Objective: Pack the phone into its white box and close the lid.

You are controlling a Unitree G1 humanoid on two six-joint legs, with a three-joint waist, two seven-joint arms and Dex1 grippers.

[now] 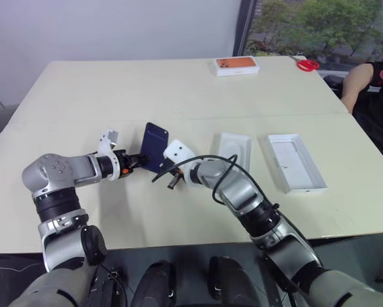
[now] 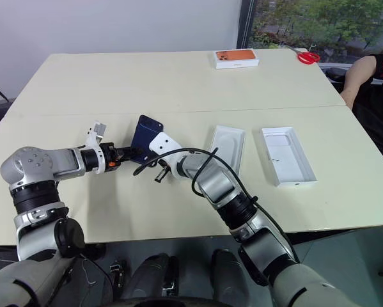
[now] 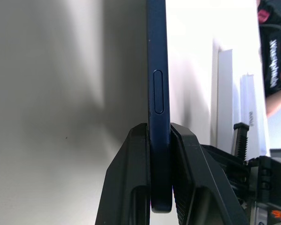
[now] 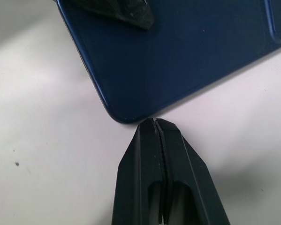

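Navy-blue and glossy, the phone [image 1: 155, 147] is held at a tilt above the table [image 1: 146, 83], over its middle and a little toward the near edge. The left gripper [image 3: 160, 140] is pinching it — the wrist view has one black finger pressed flat to each face, the slim side with its long button running up between them. The right gripper [image 4: 157, 123] has its two fingers pressed tight together, holding nothing, the joined tips right at a rounded corner of the phone; whether they actually touch it, I cannot tell.

Off toward the right edge of the table lies the white box [image 1: 296, 162], open side up, shallow and rectangular. Between it and the phone rests a thin white insert [image 1: 234, 151] with an oval recess, just beside the right arm. Far side now — a white box with orange print [image 1: 236, 66] lies near the far edge, and red scissors [image 1: 308, 64] lie at the far right corner. A person's arm [image 1: 355, 82] shows past that same right edge.
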